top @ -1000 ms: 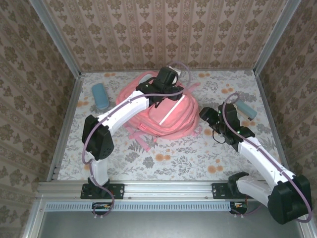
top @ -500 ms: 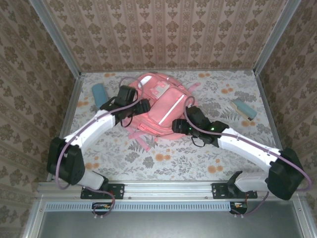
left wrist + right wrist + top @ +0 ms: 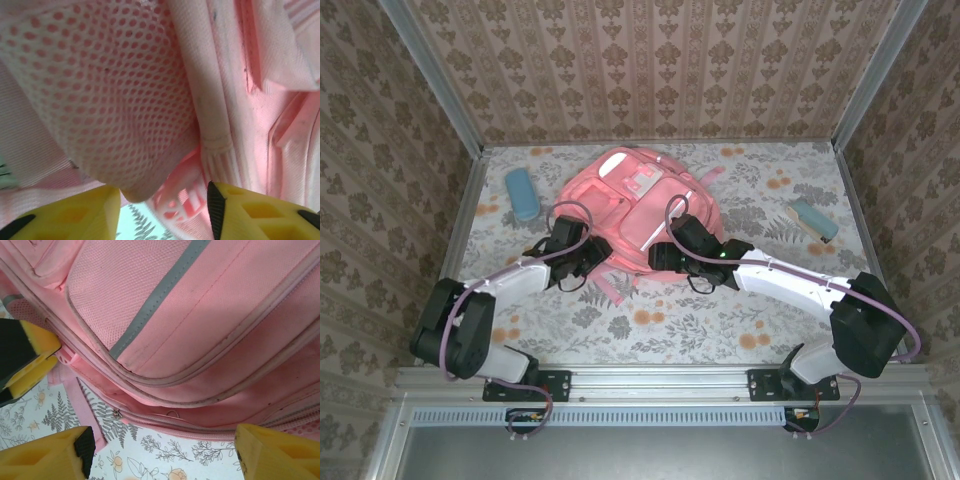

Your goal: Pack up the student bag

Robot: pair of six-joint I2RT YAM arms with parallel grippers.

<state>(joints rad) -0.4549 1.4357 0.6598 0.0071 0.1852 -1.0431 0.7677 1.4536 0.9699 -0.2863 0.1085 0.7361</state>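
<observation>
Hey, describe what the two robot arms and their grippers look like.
Both arms, left arm and right arm, have white link shells with black joints and a purple cable looping along each. The left gripper and right gripper carry blocky yellow fingers with black trim.

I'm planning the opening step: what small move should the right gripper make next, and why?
Probably ease the right gripper forward and close it on the small zipper pull just ahead of its open jaws. The zip of the student bag looks shut along this near edge, and the left gripper sits at the mesh side pocket, placed to steady it.
</observation>
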